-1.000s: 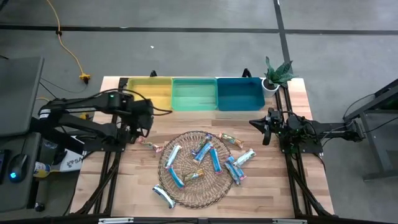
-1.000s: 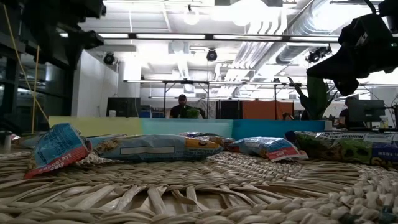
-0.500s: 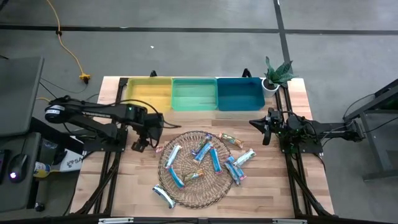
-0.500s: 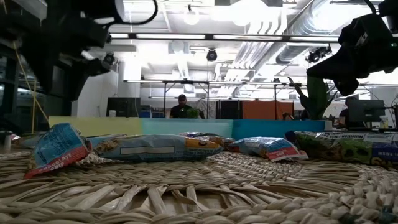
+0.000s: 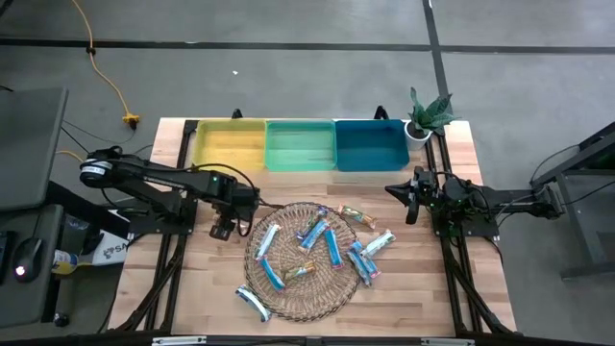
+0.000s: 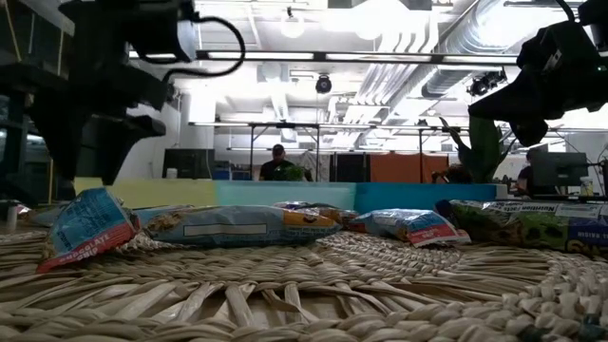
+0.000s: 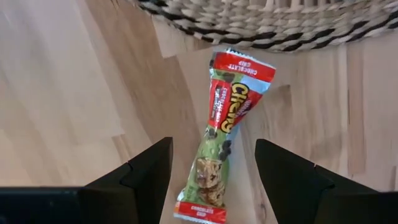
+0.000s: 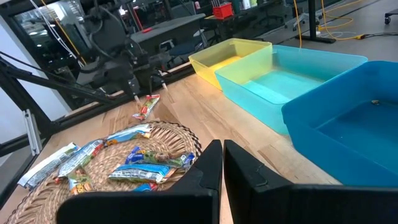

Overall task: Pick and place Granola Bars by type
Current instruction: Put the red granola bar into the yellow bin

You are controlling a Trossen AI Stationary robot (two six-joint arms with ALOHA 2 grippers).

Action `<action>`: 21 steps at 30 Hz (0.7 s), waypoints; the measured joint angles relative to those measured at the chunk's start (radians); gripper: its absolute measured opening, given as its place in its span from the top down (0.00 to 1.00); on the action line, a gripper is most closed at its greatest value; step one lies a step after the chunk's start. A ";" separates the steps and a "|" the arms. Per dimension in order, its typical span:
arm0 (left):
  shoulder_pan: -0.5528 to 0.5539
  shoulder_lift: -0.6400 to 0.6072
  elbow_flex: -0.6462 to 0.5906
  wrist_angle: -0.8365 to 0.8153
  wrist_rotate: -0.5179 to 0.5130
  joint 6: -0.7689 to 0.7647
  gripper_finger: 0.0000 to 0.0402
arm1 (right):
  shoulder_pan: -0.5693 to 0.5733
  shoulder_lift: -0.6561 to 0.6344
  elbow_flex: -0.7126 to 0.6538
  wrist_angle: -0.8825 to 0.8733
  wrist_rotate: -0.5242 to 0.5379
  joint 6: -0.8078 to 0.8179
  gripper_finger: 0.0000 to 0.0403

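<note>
Granola Bars [image 5: 317, 248] lie scattered over the round wicker mat [image 5: 288, 298], a few off its rim on the wooden table [image 5: 192, 279]. One red-and-green bar [image 7: 221, 140] rests on the bare wood just beside the mat's edge, and the left gripper [image 7: 211, 171] hangs right above it, jaws spread wide either side of the wrapper (lined up along its length, probably for a clean pinch). Nothing is grasped yet. Three bins wait along the far edge: yellow [image 5: 231, 144], green [image 5: 300, 144], blue [image 5: 371, 144], likely one per type. The right gripper [image 5: 414, 197] waits clenched and empty beside the mat
</note>
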 joint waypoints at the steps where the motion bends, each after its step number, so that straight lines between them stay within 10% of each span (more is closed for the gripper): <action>1: 0.000 0.014 0.003 0.004 0.000 -0.016 0.44 | 0.000 0.000 0.000 0.000 0.000 0.000 1.00; 21: 0.002 0.084 0.005 -0.006 0.042 0.001 0.44 | 0.000 0.000 0.000 0.000 0.000 0.000 1.00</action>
